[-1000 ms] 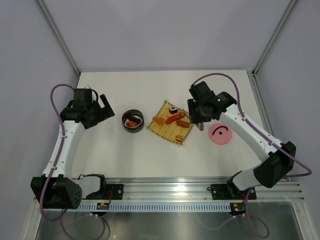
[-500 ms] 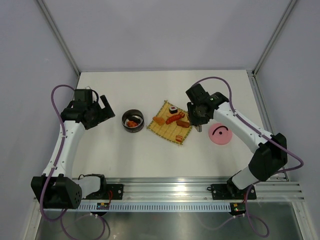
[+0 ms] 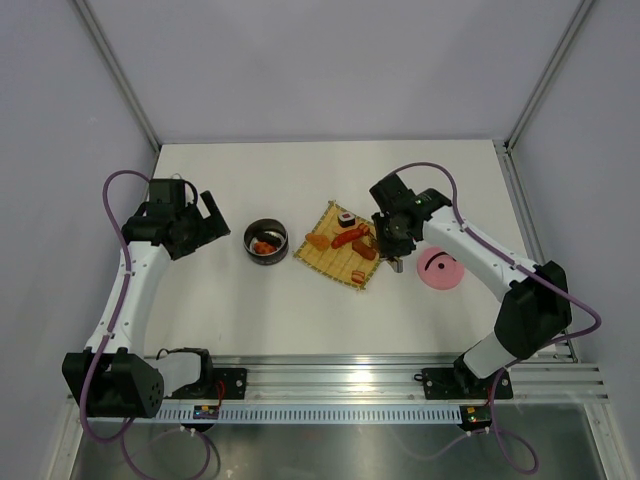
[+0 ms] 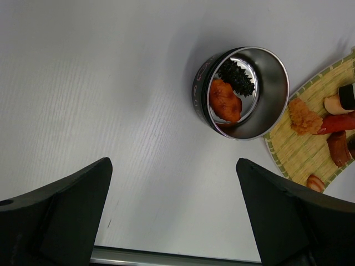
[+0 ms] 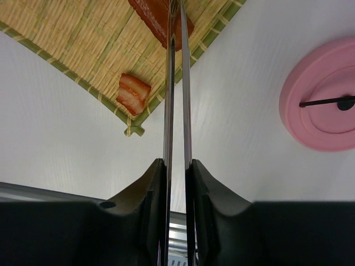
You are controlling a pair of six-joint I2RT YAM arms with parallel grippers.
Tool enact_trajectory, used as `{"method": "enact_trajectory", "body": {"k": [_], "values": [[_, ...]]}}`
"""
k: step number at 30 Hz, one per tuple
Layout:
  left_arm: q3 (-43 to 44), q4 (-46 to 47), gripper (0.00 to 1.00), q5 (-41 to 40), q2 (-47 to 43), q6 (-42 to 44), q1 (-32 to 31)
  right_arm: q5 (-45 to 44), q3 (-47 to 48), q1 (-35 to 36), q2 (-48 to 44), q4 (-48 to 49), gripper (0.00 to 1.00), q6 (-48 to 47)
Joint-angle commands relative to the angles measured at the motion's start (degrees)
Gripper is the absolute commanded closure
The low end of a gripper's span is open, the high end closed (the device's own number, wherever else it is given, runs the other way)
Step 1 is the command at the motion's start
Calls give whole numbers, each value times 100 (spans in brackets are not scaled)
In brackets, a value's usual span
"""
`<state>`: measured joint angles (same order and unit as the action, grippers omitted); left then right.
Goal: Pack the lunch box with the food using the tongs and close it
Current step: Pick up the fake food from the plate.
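The lunch box (image 4: pixel 270 83), already holding an orange piece (image 4: pixel 224 101) and a dark piece (image 4: pixel 237 77), lay ahead of the wide, empty left gripper (image 4: pixel 172 162). The right gripper (image 5: pixel 176 164) squeezed the tongs (image 5: pixel 166 122) narrow, apparently so that their tips, straight ahead, could nip a sausage (image 5: pixel 151 11) on the mat (image 5: pixel 83 39). The pink lid (image 5: pixel 321 119) lay beside it, apart.

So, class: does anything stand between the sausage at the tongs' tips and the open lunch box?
Only low food: an orange chunk and another sausage lie on the mat between the tongs and the lunch box. Its lid lies off to the side.
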<state>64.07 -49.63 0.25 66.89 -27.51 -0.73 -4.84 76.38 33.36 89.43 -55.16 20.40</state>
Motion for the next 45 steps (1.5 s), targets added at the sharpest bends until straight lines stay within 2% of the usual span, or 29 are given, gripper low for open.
{"method": "enact_trajectory", "body": {"k": [1,7,13,17,24,26,33,37,45], "values": [[-35,190,1,45,-106,-35,29,457,-62,21,-233,-39,76,-63],[-44,190,1,80,-106,-35,29,783,0,258,-426,-276,76,-54],[-44,208,1,133,-98,-44,29,327,114,390,-549,-356,76,95],[-44,199,1,142,-98,-35,29,168,237,399,-733,-294,68,271],[-70,217,1,142,-98,-35,29,458,167,451,-629,13,48,473],[-70,216,1,133,-89,-27,29,580,123,557,-524,136,45,552],[-88,225,1,107,-89,0,29,467,132,812,-128,251,44,632],[-97,217,1,89,-71,8,29,-33,193,935,92,67,44,640],[-141,252,1,89,-62,0,29,-140,193,1014,84,40,46,667]]}}
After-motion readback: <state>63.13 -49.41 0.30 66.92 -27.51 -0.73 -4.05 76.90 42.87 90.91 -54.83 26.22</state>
